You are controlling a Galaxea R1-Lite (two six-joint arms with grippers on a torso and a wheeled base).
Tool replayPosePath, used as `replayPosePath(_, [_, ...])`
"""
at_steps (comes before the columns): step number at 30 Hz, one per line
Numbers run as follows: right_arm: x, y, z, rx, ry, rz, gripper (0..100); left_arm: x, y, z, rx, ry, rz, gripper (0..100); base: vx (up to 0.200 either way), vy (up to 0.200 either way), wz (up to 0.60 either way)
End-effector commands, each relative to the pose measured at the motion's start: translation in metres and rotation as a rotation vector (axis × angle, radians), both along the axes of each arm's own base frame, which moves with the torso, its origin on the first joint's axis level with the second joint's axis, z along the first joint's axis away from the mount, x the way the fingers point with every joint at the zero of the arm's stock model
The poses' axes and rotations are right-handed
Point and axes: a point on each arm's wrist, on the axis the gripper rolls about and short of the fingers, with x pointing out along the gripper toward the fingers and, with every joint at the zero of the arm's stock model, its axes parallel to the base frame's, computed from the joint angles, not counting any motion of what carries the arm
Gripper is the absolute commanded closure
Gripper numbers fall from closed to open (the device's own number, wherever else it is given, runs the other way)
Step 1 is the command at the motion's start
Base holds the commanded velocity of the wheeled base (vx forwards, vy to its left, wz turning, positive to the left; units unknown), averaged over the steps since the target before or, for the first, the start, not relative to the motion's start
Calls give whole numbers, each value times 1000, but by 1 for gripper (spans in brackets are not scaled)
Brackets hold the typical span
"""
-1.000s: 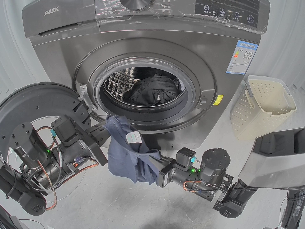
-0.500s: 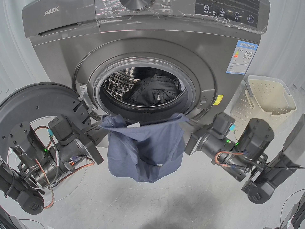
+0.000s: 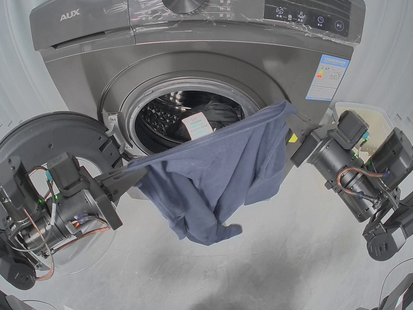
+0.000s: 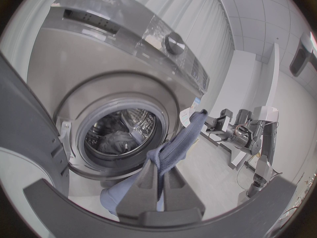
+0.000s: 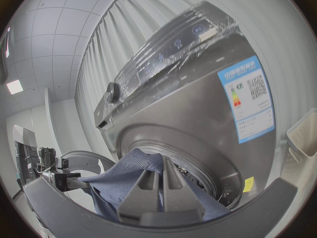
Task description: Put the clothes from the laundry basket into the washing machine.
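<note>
A dark blue garment (image 3: 215, 168) hangs stretched out in front of the washing machine's round opening (image 3: 129, 121), with a white label (image 3: 197, 126) at its top edge. My left gripper (image 3: 138, 174) is shut on its lower left corner, below the door hinge. Higher up, my right gripper (image 3: 297, 115) is shut on the other corner beside the opening's right rim. Black clothes (image 3: 221, 110) lie inside the drum. The left wrist view shows the left gripper (image 4: 158, 164) pinching the blue cloth (image 4: 180, 141). In the right wrist view the right gripper (image 5: 160, 166) pinches the blue cloth (image 5: 128, 172).
The machine's door (image 3: 56, 134) stands swung open at the left, just behind my left arm. A cream perforated laundry basket (image 3: 380, 123) stands on the floor to the right of the machine, partly hidden by my right arm. Bare grey floor lies below the hanging garment.
My right gripper has swung up and to the right with its corner of the garment, spreading the cloth wide across the opening. My left arm has shifted slightly left.
</note>
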Motion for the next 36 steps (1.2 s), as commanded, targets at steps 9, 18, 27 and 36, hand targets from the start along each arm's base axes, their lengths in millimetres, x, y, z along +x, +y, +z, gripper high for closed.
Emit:
replayPosePath(9, [-15,-9,11,21,-39,10,100,-9,6,47,-101,-168,17,100,0,0,0])
replayPosePath(18, [-16,-10,7,9,-27,12,100,-8,6,46,-99,-166,19,100,0,0,0])
replayPosePath(27, [-16,-13,3,-14,-22,36,100,-6,5,47,-101,-167,33,100,0,0,0])
replayPosePath(36, [-17,-13,3,-14,-25,36,100,-5,5,47,-100,-164,36,100,0,0,0])
